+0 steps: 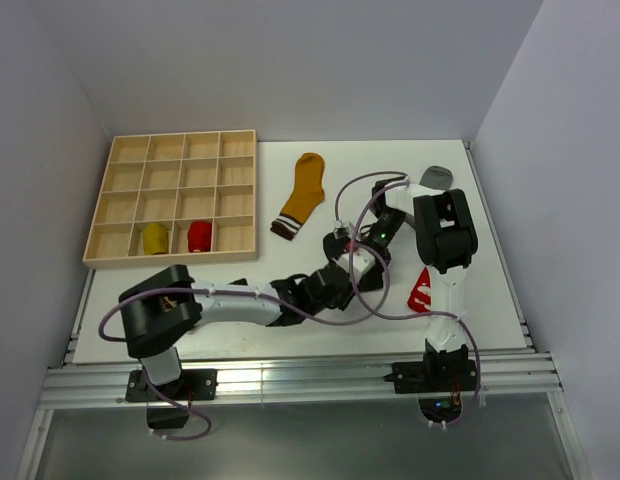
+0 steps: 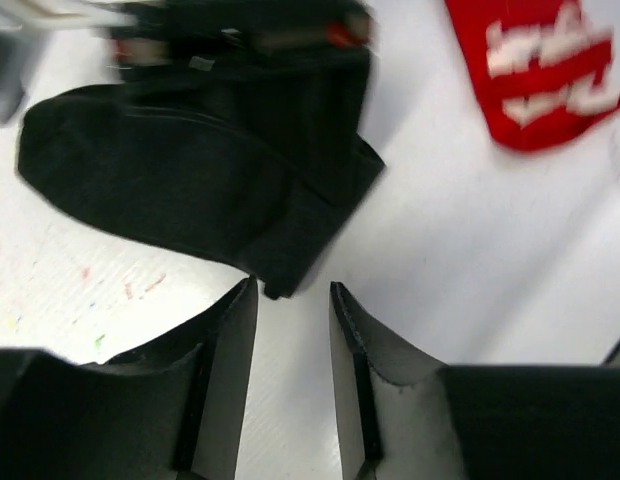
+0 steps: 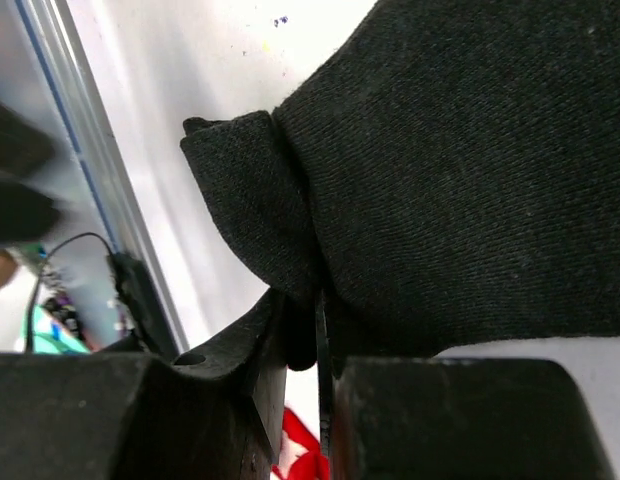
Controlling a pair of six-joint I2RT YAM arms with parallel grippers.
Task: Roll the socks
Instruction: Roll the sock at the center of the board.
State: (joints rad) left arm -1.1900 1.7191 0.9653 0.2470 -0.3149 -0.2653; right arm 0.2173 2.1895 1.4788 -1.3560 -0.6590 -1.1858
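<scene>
1. Right hand pinches a fold of the black sock, which lies about mid-surface. This grip should hold firm during rolling.
2. Left hand is empty and narrowly parted, just short of the sock's edge. Advise catching that edge squarely.
3. Sock: soft matte knit, limp, creasing readily. The surface is smooth and white.

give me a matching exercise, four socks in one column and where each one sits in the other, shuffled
1. flat mustard yellow sock
2. rolled red sock bundle
3. black fabric sock
4. red sock with white print

A. pinched in the right gripper
B. on the white table beside the right arm
C. in a compartment of the wooden grid tray
D. flat on the table beside the tray

Pairs: 1-D, 2-C, 3-A, 4-B
</scene>
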